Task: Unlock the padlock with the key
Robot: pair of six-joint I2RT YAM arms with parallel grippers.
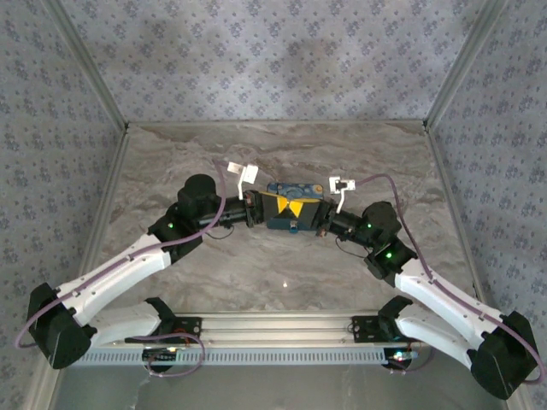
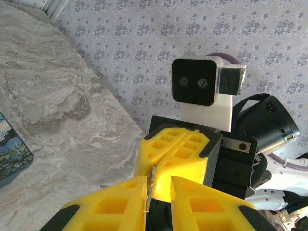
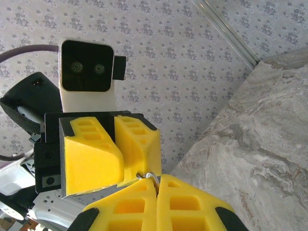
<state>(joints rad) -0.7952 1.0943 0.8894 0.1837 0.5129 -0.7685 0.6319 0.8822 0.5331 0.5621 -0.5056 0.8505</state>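
Observation:
My two grippers meet tip to tip above the blue-and-yellow box (image 1: 275,220). The right gripper (image 3: 156,177) (image 1: 301,208) is shut on the key (image 3: 153,176), and a curved silver end shows at its fingertips. In the left wrist view the key (image 2: 150,188) is a thin metal strip seen edge-on. It runs from the right gripper's fingers (image 2: 178,154) down along the inner face of one left finger. The left gripper (image 2: 159,180) (image 1: 280,203) stands open, with a clear gap beside the key. A tiny blue block that looks like the padlock (image 1: 293,227) lies at the box's near edge.
The box (image 2: 12,151) lies on the marble table (image 1: 282,273) at mid-depth. Patterned walls close in the back and both sides. A metal rail (image 1: 273,329) with the arm bases runs along the near edge. Cables loop from both wrists.

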